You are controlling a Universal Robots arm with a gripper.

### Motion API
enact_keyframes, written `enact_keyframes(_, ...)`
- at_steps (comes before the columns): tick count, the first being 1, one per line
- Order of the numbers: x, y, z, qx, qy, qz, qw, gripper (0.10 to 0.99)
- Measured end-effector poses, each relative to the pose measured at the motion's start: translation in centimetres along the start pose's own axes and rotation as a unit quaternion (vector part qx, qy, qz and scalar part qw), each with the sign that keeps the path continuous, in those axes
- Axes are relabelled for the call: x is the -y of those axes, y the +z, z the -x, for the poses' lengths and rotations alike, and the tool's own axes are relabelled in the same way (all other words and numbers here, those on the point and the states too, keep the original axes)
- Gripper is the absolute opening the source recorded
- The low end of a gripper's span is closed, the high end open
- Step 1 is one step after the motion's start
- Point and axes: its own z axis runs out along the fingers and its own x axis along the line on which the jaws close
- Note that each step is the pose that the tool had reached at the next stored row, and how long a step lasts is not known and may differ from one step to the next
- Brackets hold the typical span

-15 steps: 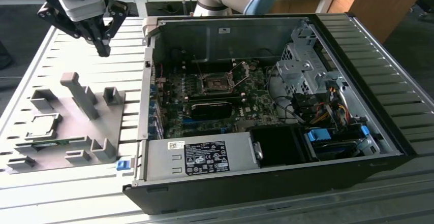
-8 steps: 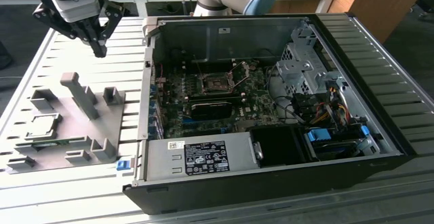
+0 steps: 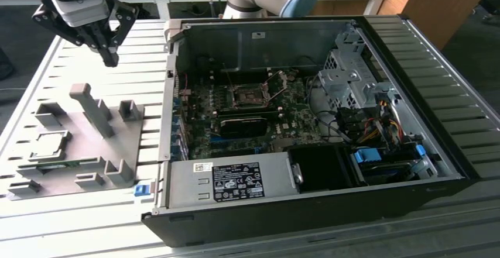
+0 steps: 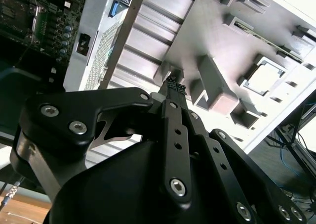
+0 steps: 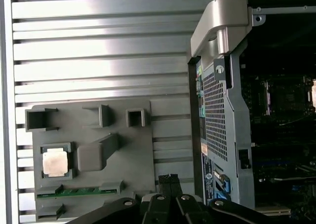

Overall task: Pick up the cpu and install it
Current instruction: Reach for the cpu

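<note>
The cpu [image 3: 48,144] is a small silvery square lying flat in a pocket of the grey fixture plate [image 3: 117,148] at the exterior view's left. It also appears in the first wrist view [image 5: 54,163] and the second wrist view [image 4: 264,78]. My gripper [image 3: 109,59] hangs in the air above the slatted table, beyond the fixture and well apart from the cpu. Its fingertips [image 5: 168,177] are pressed together with nothing between them, as the second wrist view [image 4: 174,85] confirms. The dark metal-framed socket [image 3: 252,97] sits on the motherboard inside the open computer case.
The open case [image 3: 175,94] stands to the exterior view's right of the fixture, its side wall rising between them. A green memory stick [image 5: 79,190] lies in a slot beside the cpu. Upright grey posts [image 3: 95,113] rise from the fixture. A power supply [image 3: 226,182] fills the case's near end.
</note>
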Motion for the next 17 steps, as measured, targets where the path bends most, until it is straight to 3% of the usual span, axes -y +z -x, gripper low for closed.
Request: enact_keyframes(17, 0.10, 0.19, -1.25, -0.0003, 0.000, 0.0000, 1.0000, 0.106)
